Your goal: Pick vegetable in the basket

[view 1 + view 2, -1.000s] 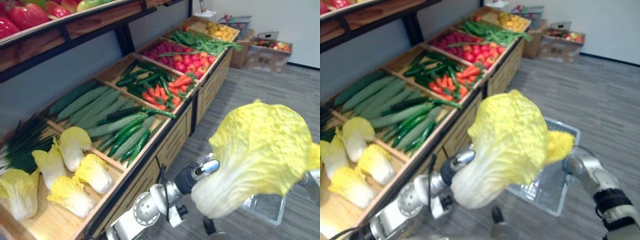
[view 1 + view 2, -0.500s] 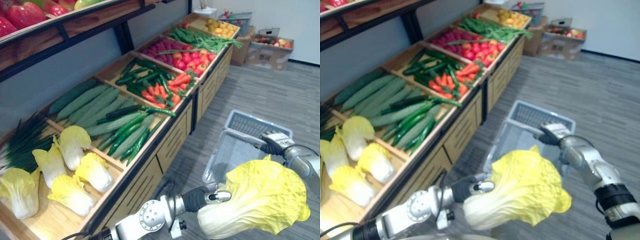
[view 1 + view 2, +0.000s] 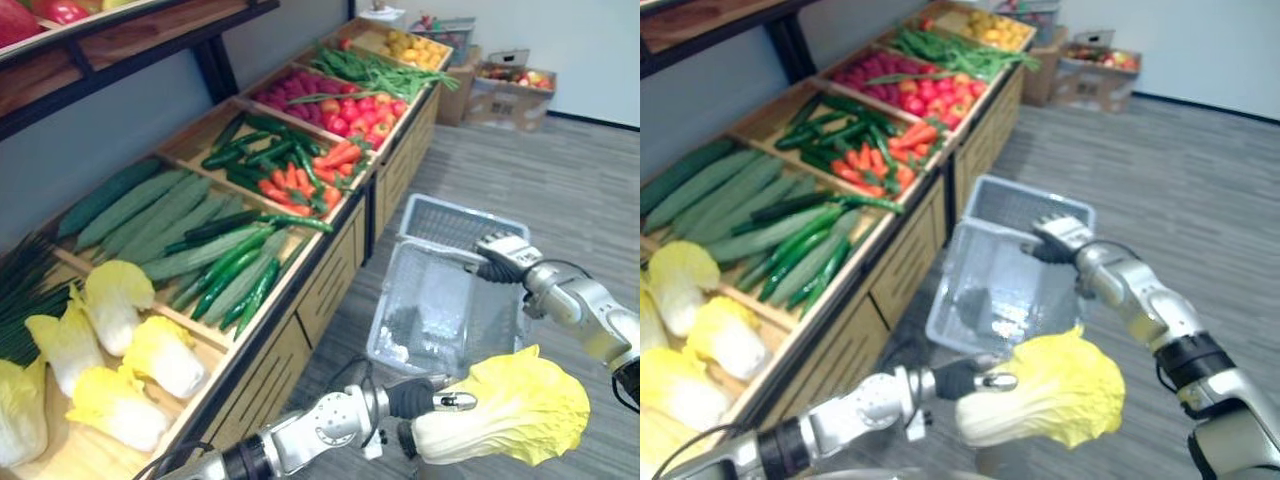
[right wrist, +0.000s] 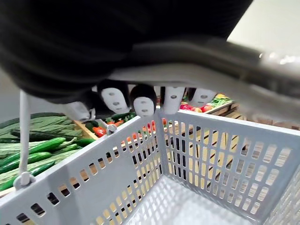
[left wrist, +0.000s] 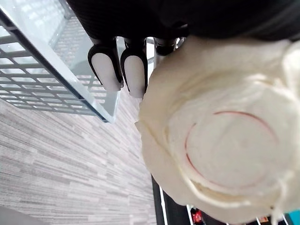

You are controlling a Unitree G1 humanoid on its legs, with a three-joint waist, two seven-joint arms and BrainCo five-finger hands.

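**Left eye view.** The cabbage (image 3: pixel 515 410) is gripped at its pale stem end by the left hand (image 3: pixel 437 402). The fingers are closed round the stalk, and the yellow leaves project past the fingertips. The firm stem is presumably chosen because the leaves would crush or tear. The basket (image 3: pixel 452 207) hangs from the right hand (image 3: pixel 503 256), which is clenched at the basket's handle. The basket is held clear of the produce stand (image 3: pixel 335 262), with its mouth turned up toward the left hand, apparently to receive the load. The cabbage is seen below the right hand and outside the basket, so the placing is judged not yet done.

**Right eye view.** The leaf tips are seen against the basket's corner nearest the left hand. Whether they touch it cannot be told.

**Left wrist view.** The cut base of the cabbage faces the camera, with the fingers (image 5: pixel 107 70) curled alongside it. Beyond the fingertips the basket's edge shows above the floor (image 5: pixel 56 159).

**Right wrist view.** The fingers (image 4: pixel 140 104) are curled over a grey bar, taken to be the handle (image 4: pixel 201 70), so the basket hangs directly beneath the palm. Its interior is empty. Cucumbers (image 4: pixel 33 150) are visible past its wall.
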